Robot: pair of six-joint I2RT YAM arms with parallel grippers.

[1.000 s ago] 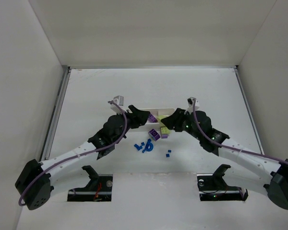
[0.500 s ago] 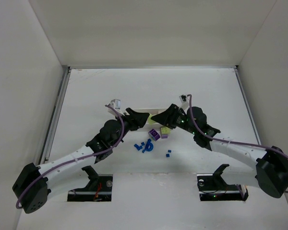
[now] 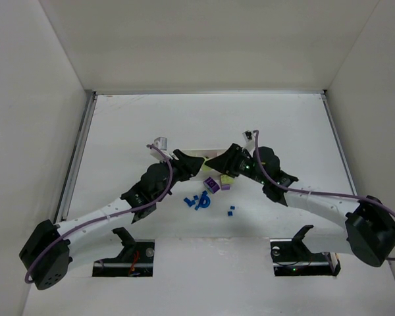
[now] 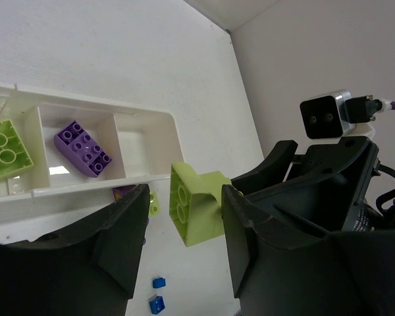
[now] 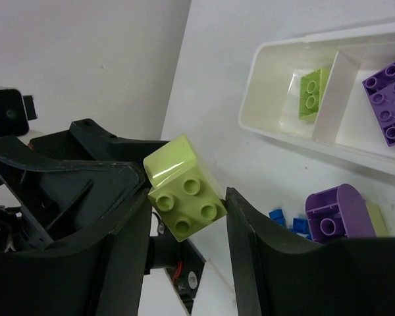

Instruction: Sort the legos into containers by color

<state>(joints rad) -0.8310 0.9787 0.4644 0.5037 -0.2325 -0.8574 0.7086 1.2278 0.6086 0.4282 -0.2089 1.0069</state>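
Note:
A yellow-green lego brick (image 5: pixel 184 194) hangs in the air, my right gripper (image 5: pixel 186 220) shut on it. My left gripper (image 4: pixel 184 243) is open, one finger on each side of that same brick (image 4: pixel 197 204), with a gap on one side. Both grippers meet over the white three-part tray (image 3: pixel 196 155). In the tray (image 4: pixel 145 118), one end compartment holds a green brick (image 4: pixel 6 148), the middle one a purple brick (image 4: pixel 82 148), and the other end shows nothing inside. Purple (image 3: pixel 212 184) and blue legos (image 3: pixel 197 201) lie on the table in front of the tray.
Two small blue bricks sit right of the blue cluster. A purple arched brick (image 5: pixel 336 214) and a pale green piece lie beside the tray's near wall. White walls enclose the table on three sides.
The right gripper swung left over the tray with the green brick. The left gripper's fingers came around that brick and have narrowed.

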